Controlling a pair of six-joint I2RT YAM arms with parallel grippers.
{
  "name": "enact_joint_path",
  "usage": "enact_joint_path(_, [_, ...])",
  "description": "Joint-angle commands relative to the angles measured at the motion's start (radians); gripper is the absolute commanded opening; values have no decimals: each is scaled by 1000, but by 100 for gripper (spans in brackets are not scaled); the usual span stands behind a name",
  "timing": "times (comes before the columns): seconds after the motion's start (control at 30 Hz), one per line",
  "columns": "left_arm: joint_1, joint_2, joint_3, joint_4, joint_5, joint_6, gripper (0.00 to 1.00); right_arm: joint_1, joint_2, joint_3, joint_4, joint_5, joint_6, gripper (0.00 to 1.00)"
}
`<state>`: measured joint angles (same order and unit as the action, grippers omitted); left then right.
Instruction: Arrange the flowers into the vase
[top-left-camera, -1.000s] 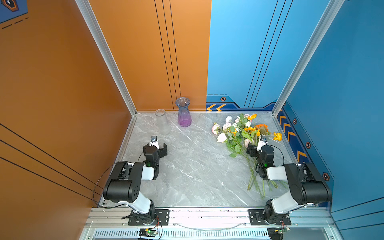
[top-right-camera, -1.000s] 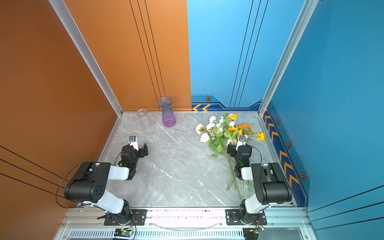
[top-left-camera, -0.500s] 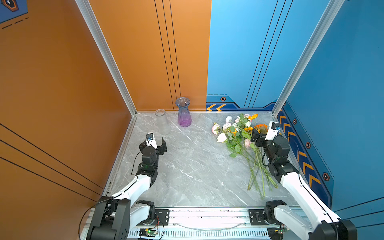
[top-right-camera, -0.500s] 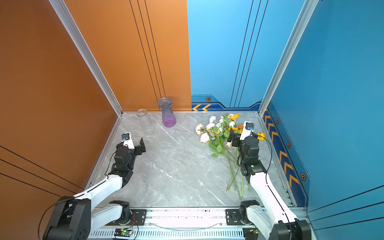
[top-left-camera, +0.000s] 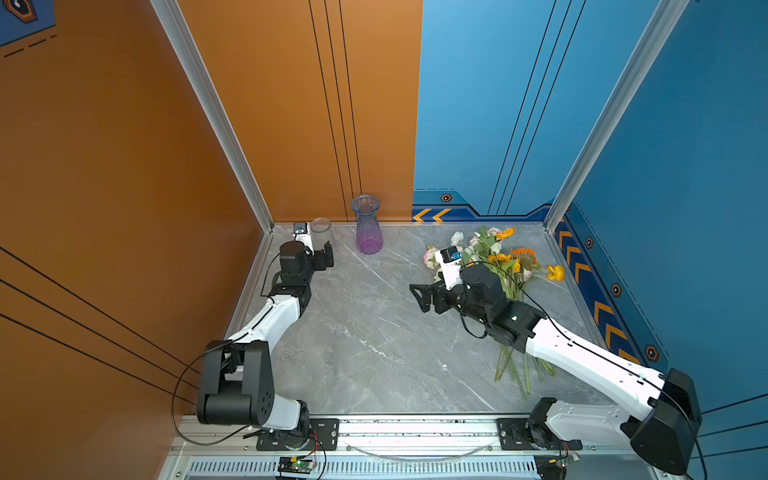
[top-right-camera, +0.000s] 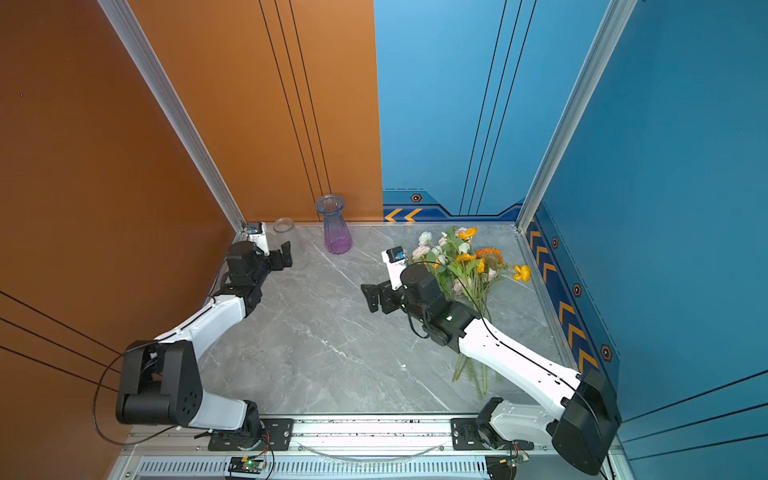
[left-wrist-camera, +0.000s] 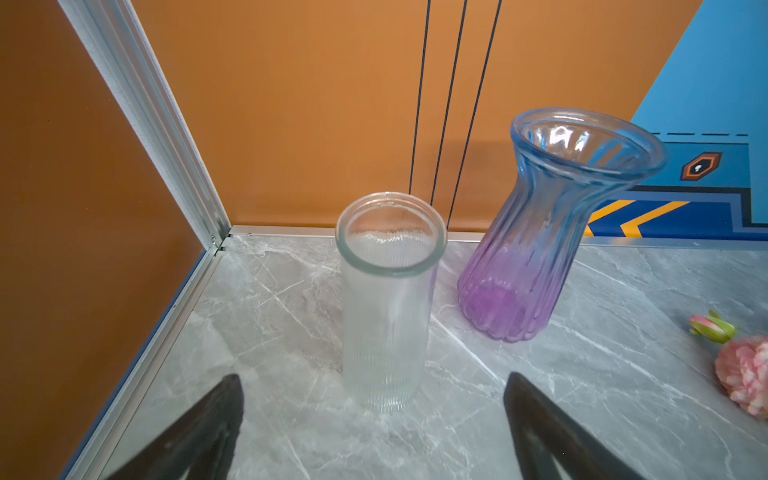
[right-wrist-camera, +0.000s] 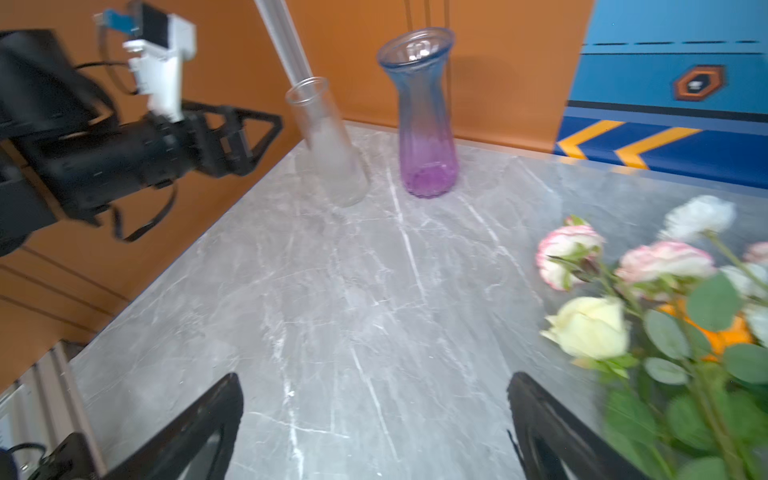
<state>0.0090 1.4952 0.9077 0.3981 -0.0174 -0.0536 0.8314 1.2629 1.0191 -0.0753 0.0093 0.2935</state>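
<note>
Closest to us, the flowers (top-left-camera: 500, 259) lie flat on the right side of the gray table (top-left-camera: 365, 345), stems pointing our way, with our right arm over them. Our right gripper (top-left-camera: 424, 297) is wide open and holds nothing, just left of the blooms. Farther back, our left gripper (top-right-camera: 281, 255) is wide open too, right in front of a clear glass (top-left-camera: 321, 232), and the purple and blue vase (top-left-camera: 368, 235) stands beside it by the back wall.

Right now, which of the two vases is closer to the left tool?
The clear ribbed vase, straight-sided and colourless, in the back left corner. It stands just ahead of the open left tool. The purple-and-blue vase, with a flared neck, stands farther right along the back wall.
</note>
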Motion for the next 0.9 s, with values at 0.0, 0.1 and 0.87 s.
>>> enact_joint_path(0.0, [36, 70, 42, 75, 176, -71, 98, 57, 39, 48, 37, -6, 24, 100])
enact_joint_path(0.1, [42, 126, 89, 84, 215, -66, 98, 85, 72, 65, 77, -28, 59, 100])
enact_joint_path(0.87, [36, 383, 293, 86, 189, -21, 100, 172, 181, 182, 22, 15, 33, 100])
